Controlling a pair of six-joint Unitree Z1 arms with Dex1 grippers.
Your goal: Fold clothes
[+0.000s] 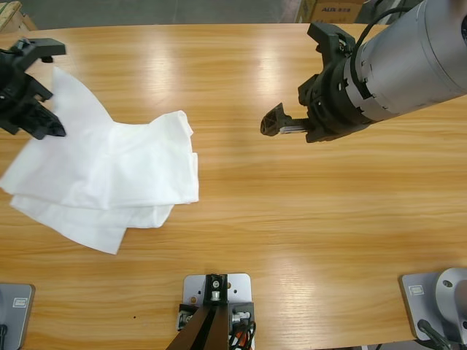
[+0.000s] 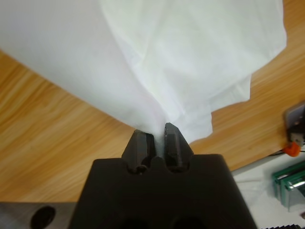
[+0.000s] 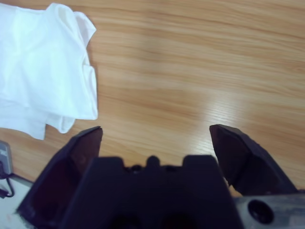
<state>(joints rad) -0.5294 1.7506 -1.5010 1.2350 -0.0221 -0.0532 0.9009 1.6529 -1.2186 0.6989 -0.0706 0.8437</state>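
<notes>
The white T-shirt (image 1: 117,171) lies crumpled and partly folded over itself on the left of the wooden table (image 1: 292,219). One corner is lifted toward the left edge, where my left gripper (image 1: 40,95) is shut on it. In the left wrist view the cloth (image 2: 190,57) fans out from the pinched jaws of that gripper (image 2: 158,131). My right gripper (image 1: 299,76) hangs open over bare wood at the upper right, well apart from the shirt. The right wrist view shows this gripper (image 3: 157,133) with nothing between its jaws and the shirt (image 3: 43,71) at the upper left. No lettering or neck label shows.
Bare wood stretches across the middle and right of the table. A cardboard box (image 1: 332,9) stands beyond the far edge. An orange-tipped fixture (image 2: 291,149) sits past the table edge in the left wrist view.
</notes>
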